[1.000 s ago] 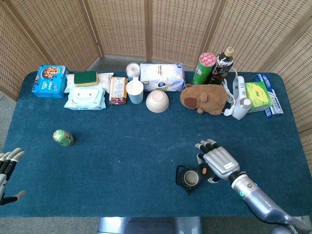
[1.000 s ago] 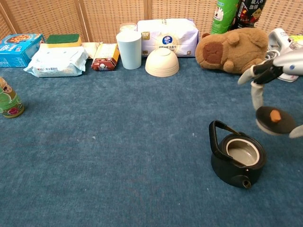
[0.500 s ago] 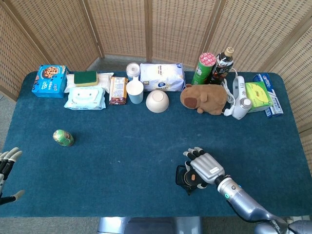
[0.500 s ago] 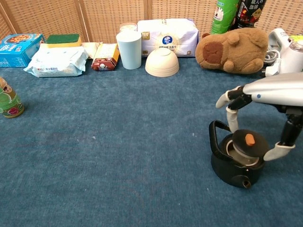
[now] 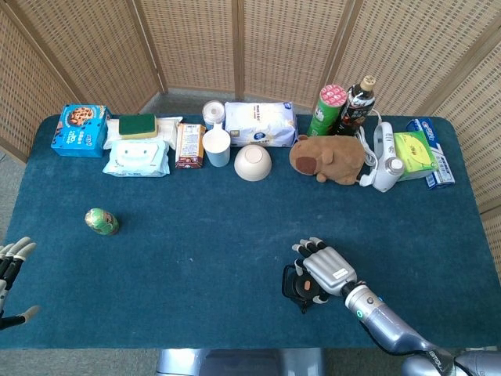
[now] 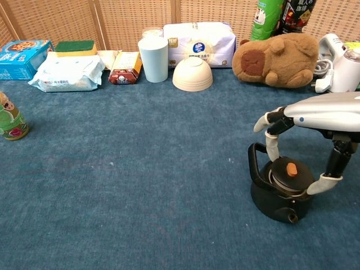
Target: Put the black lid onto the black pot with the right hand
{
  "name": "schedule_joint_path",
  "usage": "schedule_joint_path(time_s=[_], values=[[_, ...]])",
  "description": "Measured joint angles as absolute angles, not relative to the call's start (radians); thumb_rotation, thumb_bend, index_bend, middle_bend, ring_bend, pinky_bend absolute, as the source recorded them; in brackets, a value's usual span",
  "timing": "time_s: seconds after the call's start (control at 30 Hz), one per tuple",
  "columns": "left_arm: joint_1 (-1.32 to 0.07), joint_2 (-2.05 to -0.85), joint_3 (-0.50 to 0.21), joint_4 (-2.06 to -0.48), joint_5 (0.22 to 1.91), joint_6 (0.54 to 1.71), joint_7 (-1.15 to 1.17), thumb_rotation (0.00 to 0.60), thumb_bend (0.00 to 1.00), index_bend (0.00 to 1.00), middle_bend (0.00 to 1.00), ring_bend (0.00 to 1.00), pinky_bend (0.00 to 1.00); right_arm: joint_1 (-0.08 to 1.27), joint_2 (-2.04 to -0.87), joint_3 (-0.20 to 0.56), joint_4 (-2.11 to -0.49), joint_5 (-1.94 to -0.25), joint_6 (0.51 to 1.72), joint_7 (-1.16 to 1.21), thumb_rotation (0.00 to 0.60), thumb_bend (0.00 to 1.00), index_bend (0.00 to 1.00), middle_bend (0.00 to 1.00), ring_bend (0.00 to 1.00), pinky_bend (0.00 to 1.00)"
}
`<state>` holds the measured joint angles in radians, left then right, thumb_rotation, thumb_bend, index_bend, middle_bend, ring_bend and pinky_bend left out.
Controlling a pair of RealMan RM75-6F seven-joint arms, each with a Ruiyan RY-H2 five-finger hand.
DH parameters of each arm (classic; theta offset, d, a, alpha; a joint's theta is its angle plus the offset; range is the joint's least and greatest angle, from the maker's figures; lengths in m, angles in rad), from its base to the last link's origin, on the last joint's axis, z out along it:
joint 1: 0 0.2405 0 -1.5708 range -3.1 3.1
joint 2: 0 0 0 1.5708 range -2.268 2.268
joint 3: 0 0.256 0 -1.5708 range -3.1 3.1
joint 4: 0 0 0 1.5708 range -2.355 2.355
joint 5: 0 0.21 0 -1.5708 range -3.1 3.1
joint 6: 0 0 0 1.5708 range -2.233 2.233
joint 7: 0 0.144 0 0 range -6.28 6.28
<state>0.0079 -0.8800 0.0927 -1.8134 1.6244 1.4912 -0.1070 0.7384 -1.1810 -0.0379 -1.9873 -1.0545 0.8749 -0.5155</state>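
Note:
The black pot (image 6: 277,197) stands on the blue cloth at the front right, its handle raised on the left side; the head view shows the pot (image 5: 294,283) partly under my hand. The black lid (image 6: 288,176) with an orange knob sits over the pot's opening. My right hand (image 6: 306,143) arches over it, and its fingertips (image 6: 273,151) touch the lid's edge on both sides. From the head view, the right hand (image 5: 325,270) leaves most of the lid in view. My left hand (image 5: 11,270) hangs at the table's left edge, fingers apart and holding nothing.
Along the back stand a cookie box (image 5: 80,129), wipes (image 5: 136,158), a cup (image 6: 153,59), a bowl (image 6: 192,74), a white bag (image 6: 199,43), a plush capybara (image 6: 275,58), bottles (image 5: 343,108) and a white appliance (image 6: 339,61). A small green doll (image 5: 102,222) stands at the left.
My right hand carried the lid left and down from beside the pot onto its opening. The lid now sits lower on the pot than half a second ago.

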Motion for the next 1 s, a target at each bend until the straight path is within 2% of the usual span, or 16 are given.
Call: schedule_joint_path(time_s=[0.47, 1.0], values=[[0.01, -0.88, 0.094, -1.813, 1.628, 1.495, -0.107, 0.6, 0.08, 0.0, 0.0, 0.0, 0.0, 0.753, -1.172, -0.044, -1.996, -1.019, 0.881, -0.541, 0.6, 0.21, 0.45, 0.12, 0.09, 0.0], [0.011, -0.881, 0.096, -1.814, 1.631, 1.498, -0.104, 0.6, 0.08, 0.0, 0.0, 0.0, 0.0, 0.757, -1.146, -0.061, -2.008, -1.012, 0.872, -0.526, 0.6, 0.22, 0.27, 0.11, 0.08, 0.0]])
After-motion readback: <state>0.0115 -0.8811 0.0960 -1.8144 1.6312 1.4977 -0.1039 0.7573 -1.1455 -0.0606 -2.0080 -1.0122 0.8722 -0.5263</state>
